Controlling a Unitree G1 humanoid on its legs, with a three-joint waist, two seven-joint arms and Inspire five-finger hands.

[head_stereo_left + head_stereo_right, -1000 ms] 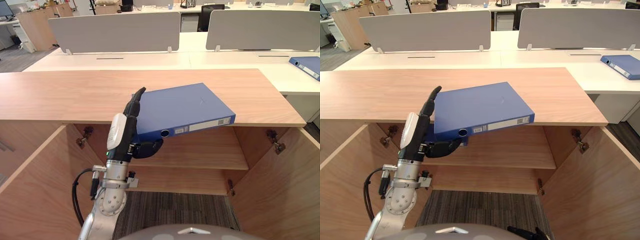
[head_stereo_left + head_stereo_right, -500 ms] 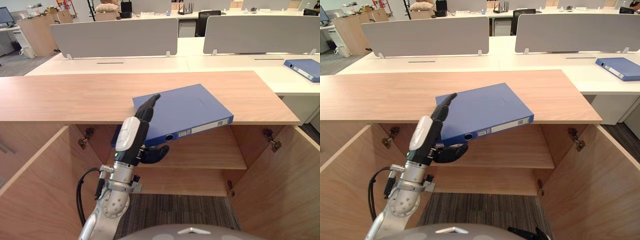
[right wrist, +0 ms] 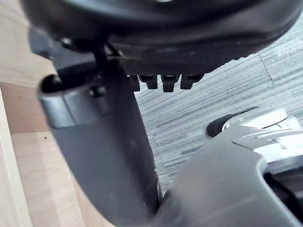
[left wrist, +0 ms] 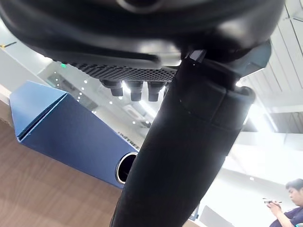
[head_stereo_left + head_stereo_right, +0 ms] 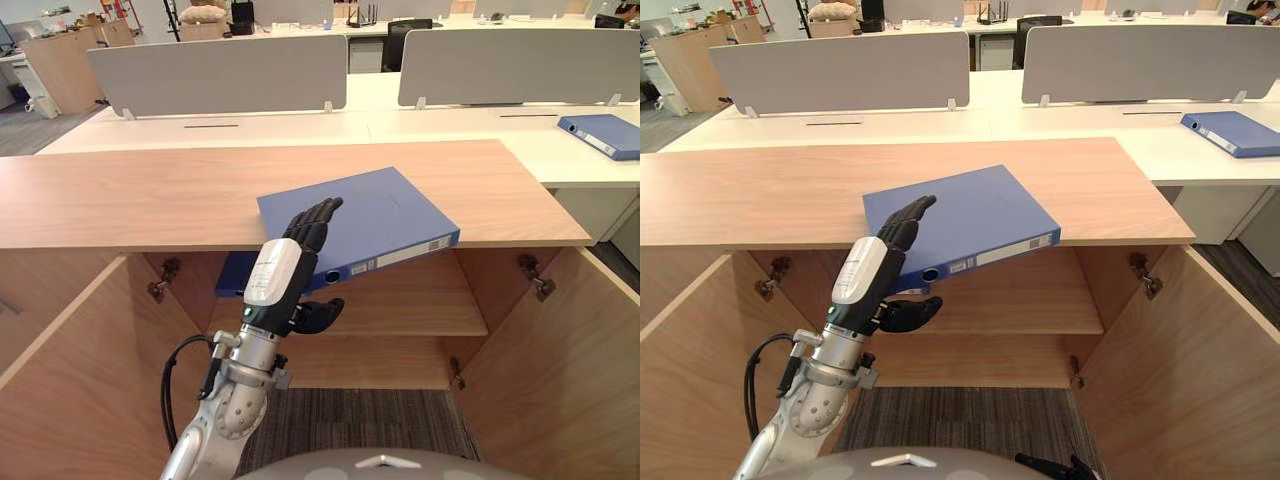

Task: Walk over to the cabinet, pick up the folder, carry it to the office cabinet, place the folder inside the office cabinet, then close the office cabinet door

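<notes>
A blue folder (image 5: 380,210) lies across the front edge of the wooden cabinet top (image 5: 130,190), with its labelled spine hanging out over the open cabinet. My left hand (image 5: 298,255) is open at its near left corner. The fingers (image 5: 905,215) reach straight over the cover and the thumb (image 5: 318,313) stands apart below. In the left wrist view the thumb (image 4: 180,156) crosses in front of the folder (image 4: 66,137) and the round hole in its spine. My right hand (image 3: 109,142) hangs over the grey carpet with its fingers relaxed and nothing in it.
Below the top, the cabinet stands open with one shelf (image 5: 420,300) and both doors, left (image 5: 60,390) and right (image 5: 570,370), swung out towards me. Behind are white desks with grey dividers (image 5: 220,75) and a second blue folder (image 5: 600,135). A person (image 4: 289,201) stands far off.
My left hand's fingers have slid further onto the folder's cover, while the thumb stays beneath. The head view has shifted a little.
</notes>
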